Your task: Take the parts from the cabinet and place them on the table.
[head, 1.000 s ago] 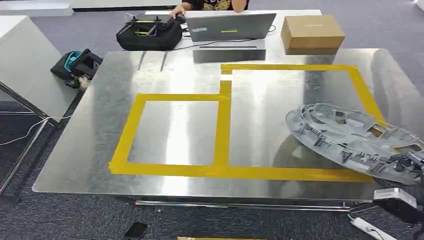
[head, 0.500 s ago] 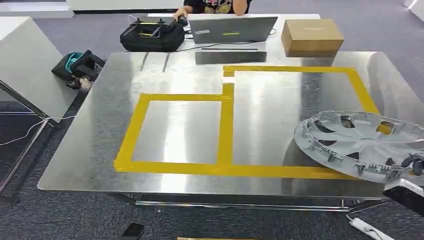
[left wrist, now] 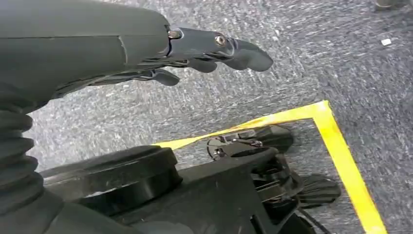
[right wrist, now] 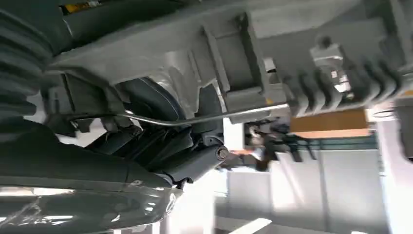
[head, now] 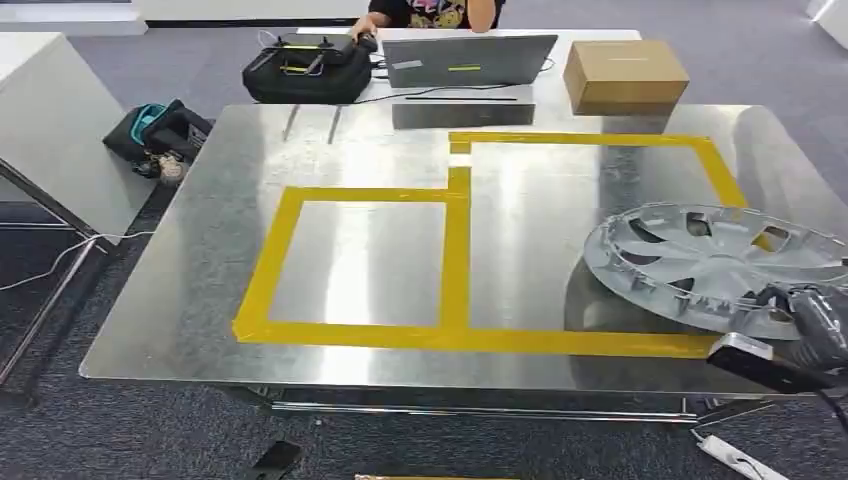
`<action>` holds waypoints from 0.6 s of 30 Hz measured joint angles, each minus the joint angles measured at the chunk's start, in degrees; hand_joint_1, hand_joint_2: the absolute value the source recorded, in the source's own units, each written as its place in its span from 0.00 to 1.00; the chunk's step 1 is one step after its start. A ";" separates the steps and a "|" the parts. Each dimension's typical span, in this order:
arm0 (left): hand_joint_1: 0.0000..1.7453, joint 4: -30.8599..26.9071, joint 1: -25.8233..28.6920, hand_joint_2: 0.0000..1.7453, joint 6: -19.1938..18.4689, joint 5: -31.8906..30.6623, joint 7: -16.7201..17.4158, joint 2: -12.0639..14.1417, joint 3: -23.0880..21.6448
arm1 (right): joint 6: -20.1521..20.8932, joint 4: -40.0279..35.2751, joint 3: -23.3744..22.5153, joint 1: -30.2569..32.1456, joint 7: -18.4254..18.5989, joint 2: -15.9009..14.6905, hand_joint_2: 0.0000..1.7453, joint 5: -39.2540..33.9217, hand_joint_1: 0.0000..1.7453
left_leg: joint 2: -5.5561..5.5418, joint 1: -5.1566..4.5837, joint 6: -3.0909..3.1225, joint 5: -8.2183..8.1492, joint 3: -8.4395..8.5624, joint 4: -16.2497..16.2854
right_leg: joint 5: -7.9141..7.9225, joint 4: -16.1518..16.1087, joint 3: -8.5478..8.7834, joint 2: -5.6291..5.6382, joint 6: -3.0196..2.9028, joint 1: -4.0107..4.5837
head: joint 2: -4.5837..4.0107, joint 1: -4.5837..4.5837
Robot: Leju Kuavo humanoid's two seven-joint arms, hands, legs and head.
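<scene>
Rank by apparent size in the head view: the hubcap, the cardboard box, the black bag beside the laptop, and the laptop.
1. hubcap, clearly largest, though it is also nearest the camera.
2. laptop.
3. black bag and cardboard box look about alike; I would not rank them. All three sit farther back.

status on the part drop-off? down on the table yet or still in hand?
Done: the wheel cover is out of the cabinet and at the steel table. In hand: the right hand grips its near rim, over the right side of the larger yellow tape box; whether it touches the table is unclear. Left: release. The left hand hangs empty over the carpet.
</scene>
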 joint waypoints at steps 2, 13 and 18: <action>0.00 0.00 -0.43 1.00 -0.09 -0.42 0.29 0.00 -0.75 | -1.06 2.04 4.09 -3.06 0.20 0.04 1.00 2.02 1.00 | 0.03 0.00 0.01 0.02 0.03 0.00 | 0.04 0.00 0.00 0.04 -0.03 0.00 | 0.00 -0.02; 0.00 0.00 -1.57 1.00 -0.22 -1.03 1.18 0.00 -2.91 | -3.59 10.30 19.68 -11.46 1.99 2.27 1.00 5.89 1.00 | -0.01 0.02 0.00 0.11 0.09 0.00 | 0.06 0.01 0.00 -0.03 -0.03 0.02 | 0.00 -0.02; 0.00 0.00 -1.59 1.00 -0.24 -1.03 1.25 0.00 -3.33 | -4.25 12.07 22.76 -12.62 2.32 3.06 1.00 5.93 1.00 | -0.05 0.01 0.03 0.13 0.05 0.00 | 0.06 0.00 0.02 -0.10 -0.03 0.02 | 0.00 0.00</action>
